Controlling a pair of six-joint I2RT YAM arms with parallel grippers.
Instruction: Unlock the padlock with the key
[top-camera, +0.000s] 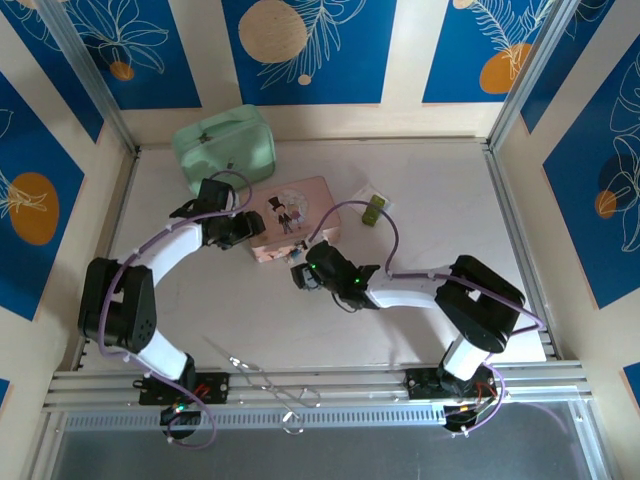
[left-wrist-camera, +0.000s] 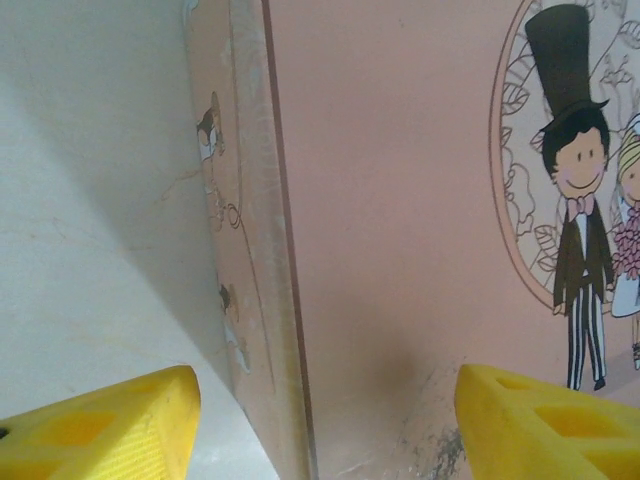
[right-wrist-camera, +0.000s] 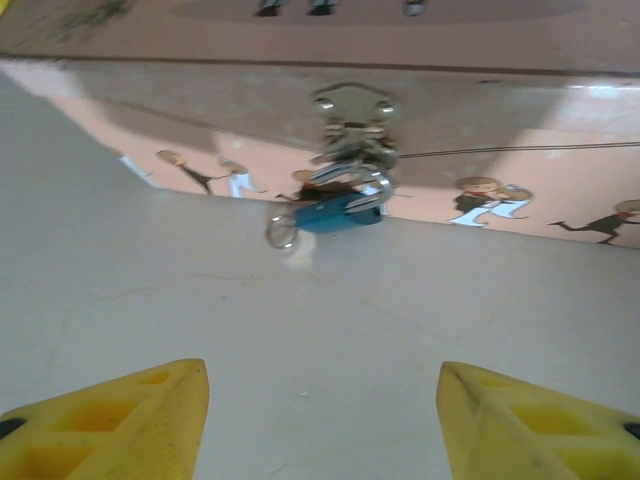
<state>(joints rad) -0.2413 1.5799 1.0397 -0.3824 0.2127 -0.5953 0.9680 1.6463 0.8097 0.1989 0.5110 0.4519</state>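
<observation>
Blurred ahead of the right gripper (right-wrist-camera: 322, 420): padlock (right-wrist-camera: 340, 205), blue-bodied, hanging at the clasp on the pink tin's (right-wrist-camera: 520, 110) side wall, apart from the fingers. Small ring (right-wrist-camera: 281, 232) beside it, too soft to identify. Pale table (top-camera: 430, 190), blue leaf-print walls (top-camera: 310, 50). Right gripper held low, spread wide, empty. Left gripper (left-wrist-camera: 325, 425) likewise wide, straddling the tin's lid edge; contact impossible to tell.

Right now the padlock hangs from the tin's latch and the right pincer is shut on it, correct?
Not quite. The padlock does hang from the latch of the tin, but the right pincer is open and short of it, gripping nothing. The right wrist view shows this.
</observation>
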